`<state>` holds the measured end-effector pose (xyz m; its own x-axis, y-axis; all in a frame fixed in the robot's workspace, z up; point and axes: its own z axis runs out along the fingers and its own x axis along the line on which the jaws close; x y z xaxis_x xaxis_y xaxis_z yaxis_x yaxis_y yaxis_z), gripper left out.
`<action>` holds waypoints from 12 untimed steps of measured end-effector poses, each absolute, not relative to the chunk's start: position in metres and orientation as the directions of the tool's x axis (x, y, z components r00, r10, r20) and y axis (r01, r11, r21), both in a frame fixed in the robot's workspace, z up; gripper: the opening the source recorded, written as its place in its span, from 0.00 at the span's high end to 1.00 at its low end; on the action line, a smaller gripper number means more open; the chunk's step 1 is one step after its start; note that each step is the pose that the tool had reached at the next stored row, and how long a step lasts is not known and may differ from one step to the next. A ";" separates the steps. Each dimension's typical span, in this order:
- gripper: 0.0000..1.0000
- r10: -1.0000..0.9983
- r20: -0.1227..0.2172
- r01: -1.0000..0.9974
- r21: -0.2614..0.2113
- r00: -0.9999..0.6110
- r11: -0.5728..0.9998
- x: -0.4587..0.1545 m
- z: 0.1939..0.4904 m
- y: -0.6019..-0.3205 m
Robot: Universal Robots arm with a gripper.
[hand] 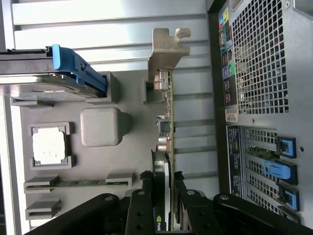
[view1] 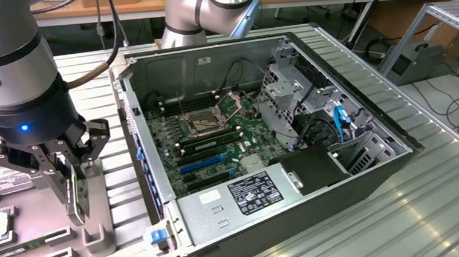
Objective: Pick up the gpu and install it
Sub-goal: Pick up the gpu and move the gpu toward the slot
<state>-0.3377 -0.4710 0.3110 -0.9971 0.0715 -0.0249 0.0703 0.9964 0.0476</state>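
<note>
Single arm at the parts fixture (view1: pixel 99 237), which sat on the ribbed metal table just beside the open computer case (view1: pixel 392 135), to the exterior view's left of it.

The gpu (view1: pixel 76 203) hung on edge from the gripper, above the fixture's case-side edge. It was lifted clear of the fixture, as far as I could judge.

In the wrist view the gpu (hand: pixel 168 127) was seen edge-on. The silver bracket (hand: pixel 166 46) was at the end farthest from the pincer.

The gripper (view1: pixel 70 179) was directly over the card, straddling it from above. It was partly closed, and its fingers (hand: pixel 146 196) lay one on each face. The pads looked to be against the card, so I took it as gripped, though how firmly could not be told. The hold was toward the end away from the bracket.

Key relation: the card lay straight below and between the jaws, with no sideways offset. Its long axis ran along the fixture's case-side edge, parallel to the case's rear panel (hand: pixel 259 58). The blue expansion slot (view1: pixel 203 163) on the motherboard ran away from that panel into the case. Card and slot were therefore crosswise to each other, and well apart.

A hard drive (hand: pixel 39 73) and a memory stick (hand: pixel 78 182) sat in other bays of the fixture, farther from the case and clear of the jaws.
</note>
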 end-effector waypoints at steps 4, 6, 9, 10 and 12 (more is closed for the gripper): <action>0.73 0.071 -0.025 0.070 0.048 -0.997 0.996 -0.338 0.316 -0.471; 0.73 0.071 -0.025 0.070 0.048 -0.997 0.996 -0.338 0.320 -0.471; 0.73 0.071 -0.025 0.070 0.048 -0.997 0.996 -0.338 0.328 -0.471; 0.73 0.071 -0.025 0.070 0.048 -0.997 0.996 -0.338 0.330 -0.471; 0.73 0.072 -0.025 0.070 0.048 -0.997 0.996 -0.338 0.333 -0.471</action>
